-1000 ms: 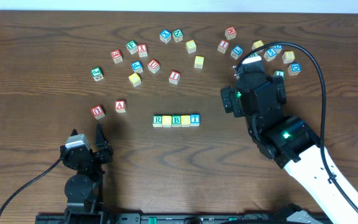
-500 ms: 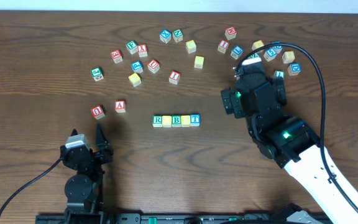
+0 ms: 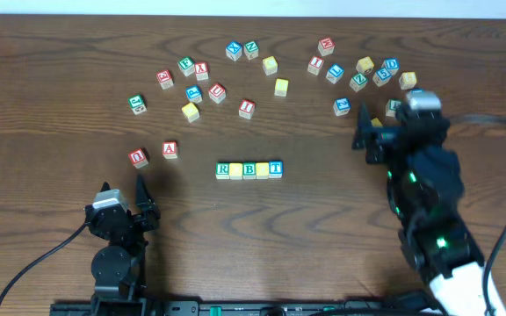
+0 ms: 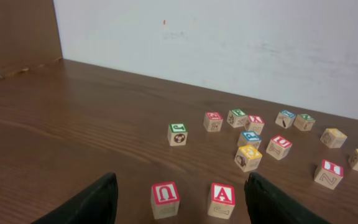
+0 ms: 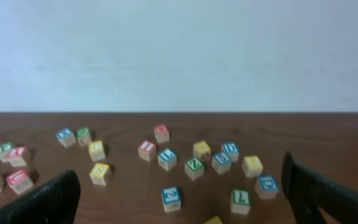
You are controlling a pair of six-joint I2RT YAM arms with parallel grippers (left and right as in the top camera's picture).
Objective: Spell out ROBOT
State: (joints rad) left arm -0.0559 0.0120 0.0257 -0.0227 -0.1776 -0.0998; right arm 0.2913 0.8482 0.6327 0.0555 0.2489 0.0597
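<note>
My right gripper [image 3: 381,132] hangs fully open and empty. The ROBOT row [image 3: 249,169] lies mid table [image 3: 262,237], to that gripper's left, long axis parallel to the near edge. My left gripper [image 3: 123,195] is part-open and empty.

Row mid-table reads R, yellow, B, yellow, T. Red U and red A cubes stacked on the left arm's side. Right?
Not stacked. The red U cube and red A cube stand side by side with a gap between them, as the left wrist view shows. The row reads as you say.
</note>
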